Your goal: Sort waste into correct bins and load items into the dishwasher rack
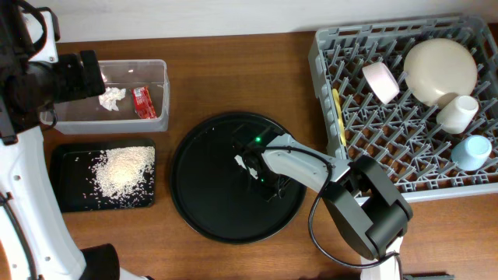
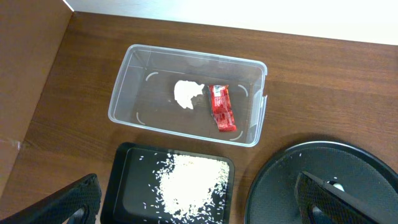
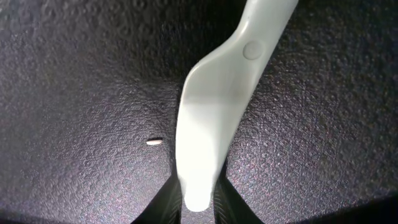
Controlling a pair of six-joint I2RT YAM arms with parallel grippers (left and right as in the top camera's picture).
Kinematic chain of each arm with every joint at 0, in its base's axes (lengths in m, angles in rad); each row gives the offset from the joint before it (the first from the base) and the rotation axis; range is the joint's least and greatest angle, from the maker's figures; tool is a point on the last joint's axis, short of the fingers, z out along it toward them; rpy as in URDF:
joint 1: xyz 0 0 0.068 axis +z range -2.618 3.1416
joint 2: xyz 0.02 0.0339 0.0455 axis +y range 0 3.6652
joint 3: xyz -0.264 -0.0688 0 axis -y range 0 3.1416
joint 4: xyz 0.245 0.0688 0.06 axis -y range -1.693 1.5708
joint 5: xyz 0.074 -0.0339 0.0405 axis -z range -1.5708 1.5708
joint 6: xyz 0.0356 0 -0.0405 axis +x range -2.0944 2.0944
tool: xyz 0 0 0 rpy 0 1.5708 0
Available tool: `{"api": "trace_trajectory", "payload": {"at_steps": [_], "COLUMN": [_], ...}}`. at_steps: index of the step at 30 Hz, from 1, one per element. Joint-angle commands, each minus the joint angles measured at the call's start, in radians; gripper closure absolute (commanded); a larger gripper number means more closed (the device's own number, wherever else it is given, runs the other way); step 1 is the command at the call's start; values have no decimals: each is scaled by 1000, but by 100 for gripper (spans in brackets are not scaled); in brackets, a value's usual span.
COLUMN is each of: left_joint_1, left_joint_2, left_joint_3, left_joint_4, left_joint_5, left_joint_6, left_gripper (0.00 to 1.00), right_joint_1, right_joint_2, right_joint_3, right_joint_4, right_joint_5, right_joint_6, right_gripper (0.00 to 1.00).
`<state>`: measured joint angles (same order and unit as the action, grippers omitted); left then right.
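Step in hand: spoon pickup. Right tool (image 3: 198,202) clamps one end of pale spoon (image 3: 211,124); spoon lies flat on round black tray (image 1: 202,194). Left tool (image 2: 199,210) wide open, empty, near tub (image 2: 124,81). Next move, I judge: lift clear, carry to rack (image 1: 320,62), keep grip firm.

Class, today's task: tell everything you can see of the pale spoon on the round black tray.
The pale spoon looks like glossy plastic, whitish, perhaps faintly green, with a small round mark on it. It lies over the textured round black tray, near its middle, with the right gripper closed on one end.
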<state>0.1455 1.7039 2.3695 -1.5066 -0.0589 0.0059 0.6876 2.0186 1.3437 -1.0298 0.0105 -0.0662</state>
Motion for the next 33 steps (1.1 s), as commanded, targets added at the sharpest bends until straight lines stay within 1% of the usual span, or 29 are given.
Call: {"api": "trace_trajectory", "payload": {"at_steps": [1,3,7,12,17,20,23,25,28,33], "left_joint_1": [6,6,6,6,6,6,6,6,6,6], "left_joint_2": [-6,-6,-6,-6,-6,-6,-6,-6,-6,-6], "left_joint_3": [8,8,8,8,8,8,8,8,8,8], "left_joint_4": [2,2,2,2,2,2,2,2,2,2], "left_joint_5": [3,3,3,3,3,3,3,3,3,3], "left_joint_6": [-6,-6,-6,-6,-6,-6,-6,-6,-6,-6], "left_gripper": [1,1,1,1,1,0,1,1,1,1], "right_joint_1": [-3,-3,-3,-3,-3,-4,-25,-57,-137,-303], "right_joint_2": [-3,-10,-24,-27,-29,-29,-29,-29,-29,-29], "right_joint_3": [18,27,66,156,279,367,457,520,603,675], "right_joint_4": [-2,-13,-37,-106,-157,-198,-238,-255,-269,-272], "right_joint_5": [36,35,36,55,60,150,171,185,185,179], "right_joint_6": [32,50,50,57,66,109,112,155,180,181], "right_gripper": [81,83,83,83,84,84,85,87,86,85]}}
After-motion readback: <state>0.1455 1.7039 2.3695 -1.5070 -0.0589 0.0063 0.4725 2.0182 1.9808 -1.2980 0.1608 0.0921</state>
